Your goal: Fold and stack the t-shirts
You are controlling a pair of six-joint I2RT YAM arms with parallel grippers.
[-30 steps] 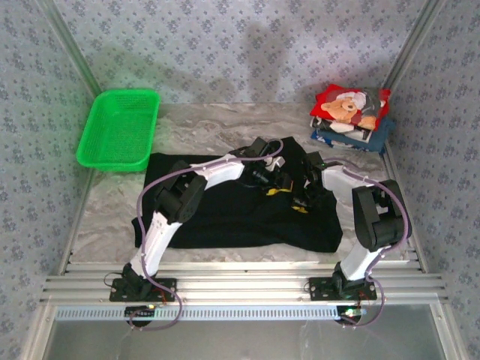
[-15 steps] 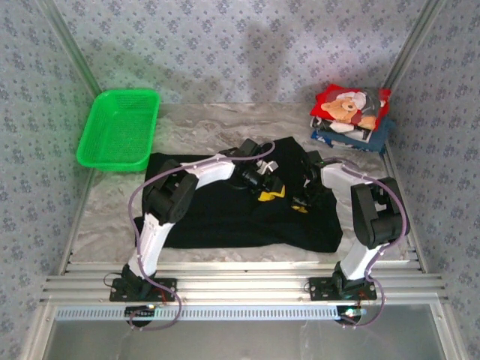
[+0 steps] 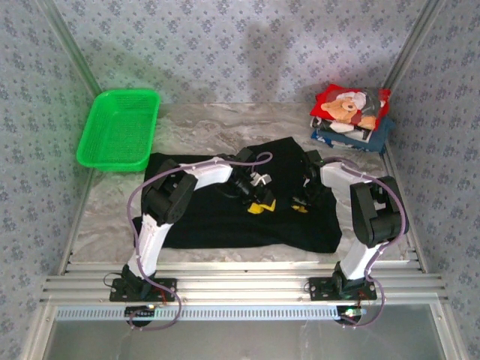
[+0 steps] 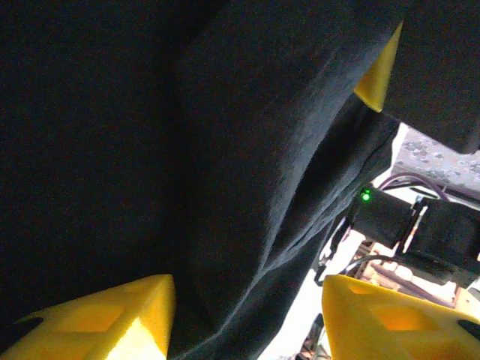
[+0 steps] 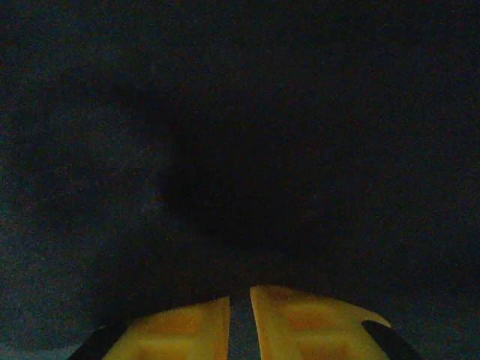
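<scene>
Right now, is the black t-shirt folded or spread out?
Spread out, mostly: the black t-shirt lies flat on the table, with some cloth bunched at the left gripper and right gripper.

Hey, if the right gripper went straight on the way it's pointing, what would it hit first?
The black t-shirt: in the right wrist view, dark cloth lies right ahead of the right gripper, apparently very close, though depth is hard to judge.

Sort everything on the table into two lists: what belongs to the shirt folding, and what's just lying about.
Belongs to the job:
- black t-shirt, spread out in the middle
- stack of folded t-shirts, far right corner, teddy-bear print on top

Just lying about:
- green basket, far left
</scene>
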